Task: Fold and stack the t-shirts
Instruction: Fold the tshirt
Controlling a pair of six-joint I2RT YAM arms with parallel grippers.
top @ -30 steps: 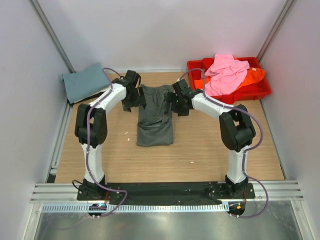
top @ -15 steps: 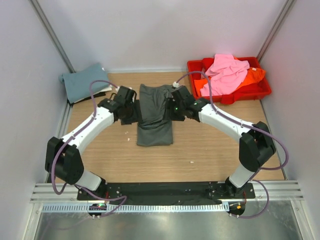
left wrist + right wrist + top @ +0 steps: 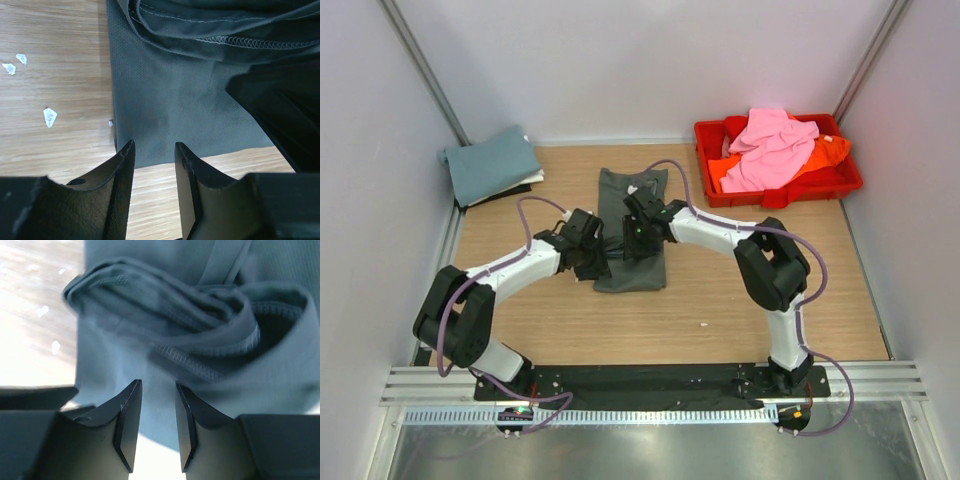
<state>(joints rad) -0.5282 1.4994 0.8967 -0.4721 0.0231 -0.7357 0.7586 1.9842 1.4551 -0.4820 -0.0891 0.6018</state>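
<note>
Part of the dark grey shirt [image 3: 642,276] was hidden under the left gripper [image 3: 594,263] and right gripper [image 3: 634,243], orange shirt [image 3: 834,150] mostly under the pink shirt [image 3: 770,150], right wrist view was blurry

No text, label, brand, number or sign can be read in any view.

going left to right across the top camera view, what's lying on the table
folded teal t-shirt → dark grey t-shirt → red tray
</note>
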